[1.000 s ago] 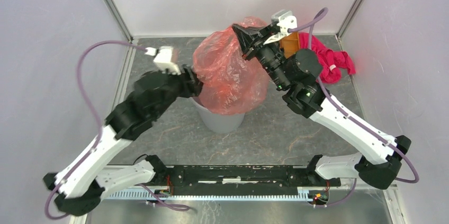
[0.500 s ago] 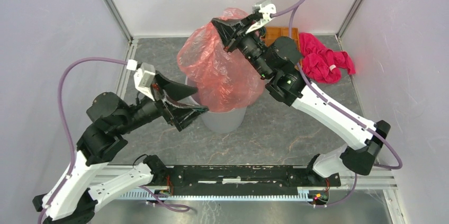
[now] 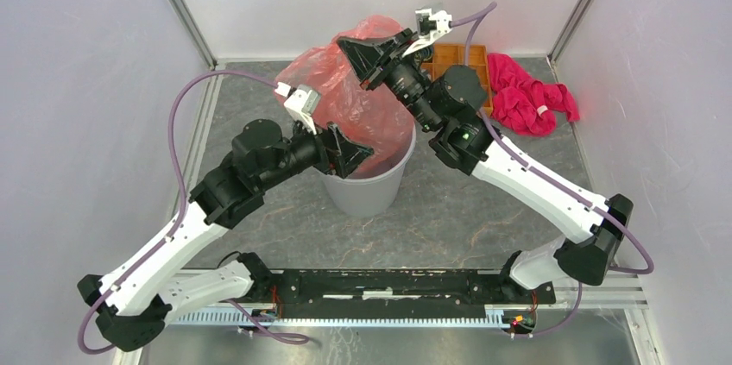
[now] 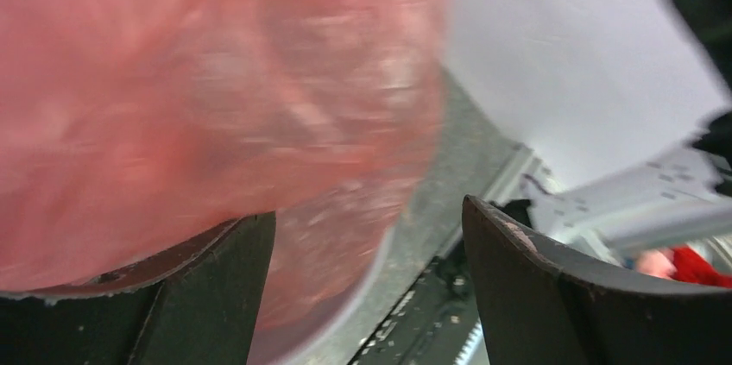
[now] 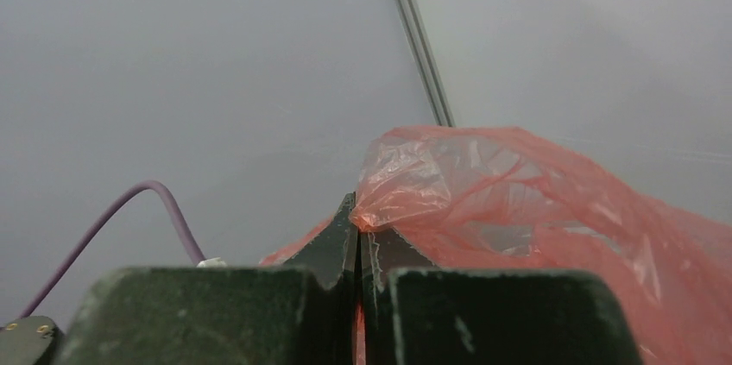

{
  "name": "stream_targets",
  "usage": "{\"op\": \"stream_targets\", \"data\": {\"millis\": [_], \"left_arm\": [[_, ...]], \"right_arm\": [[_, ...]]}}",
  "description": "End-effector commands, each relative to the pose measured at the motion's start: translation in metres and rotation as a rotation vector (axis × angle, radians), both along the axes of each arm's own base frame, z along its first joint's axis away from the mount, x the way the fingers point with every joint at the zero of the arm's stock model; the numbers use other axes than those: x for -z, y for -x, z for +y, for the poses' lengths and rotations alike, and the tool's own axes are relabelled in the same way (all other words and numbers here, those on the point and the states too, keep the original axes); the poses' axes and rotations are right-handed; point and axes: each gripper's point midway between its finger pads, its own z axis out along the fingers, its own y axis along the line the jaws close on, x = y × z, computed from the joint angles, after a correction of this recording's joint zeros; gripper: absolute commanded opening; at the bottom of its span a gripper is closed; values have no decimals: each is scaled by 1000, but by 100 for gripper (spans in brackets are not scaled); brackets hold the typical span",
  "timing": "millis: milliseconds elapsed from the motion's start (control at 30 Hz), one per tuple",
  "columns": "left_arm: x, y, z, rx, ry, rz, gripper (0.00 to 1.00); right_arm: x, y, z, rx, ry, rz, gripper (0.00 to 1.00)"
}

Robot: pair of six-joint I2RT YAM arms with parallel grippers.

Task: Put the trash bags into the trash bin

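The translucent red-orange trash bag billows above the light-grey trash bin, its lower part hanging inside the bin. My right gripper is shut on the bag's top edge and holds it up high; in the right wrist view the plastic is pinched between the closed fingertips of that gripper. My left gripper is open at the bin's near-left rim, against the bag's lower side. In the left wrist view the blurred bag fills the left, with the bin's rim between the spread fingers.
An orange-brown compartment tray and a magenta-pink cloth lie at the back right behind the right arm. Grey walls with metal posts close in the back and sides. The arm base rail runs along the near edge.
My left arm swung from beside the bin's left up to its rim, against the bag. My right gripper moved left and kept the bag's top lifted; the bag shifted left.
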Motion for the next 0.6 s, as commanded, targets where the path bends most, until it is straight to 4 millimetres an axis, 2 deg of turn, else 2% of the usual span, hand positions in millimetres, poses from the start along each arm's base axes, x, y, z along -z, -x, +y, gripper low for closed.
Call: {"op": "stream_targets", "data": {"millis": [0,100,167,267,400,467,567], "left_arm": [[35,-28,41,-273,-105,30,85],[48,-22,38,-240,-116,62,86],[44,-7,31,-140,-110,40,90],[26,30,26,65,-97,-66,99],[-8,71,47,172,-59,-190,100],[-26,84,60,175,-30,-237,100],[-49,89,72,138,12,-271,100]], "right_arm": [[-7,16,-9,-61,-71,37,1],[10,25,-6,-116,-50,74,1],[21,30,-5,-136,-6,90,1],[27,42,-2,-167,134,23,1],[38,71,0,-270,378,-154,1],[49,88,-5,-323,487,-242,1],[66,131,-9,-508,588,-412,1]]}}
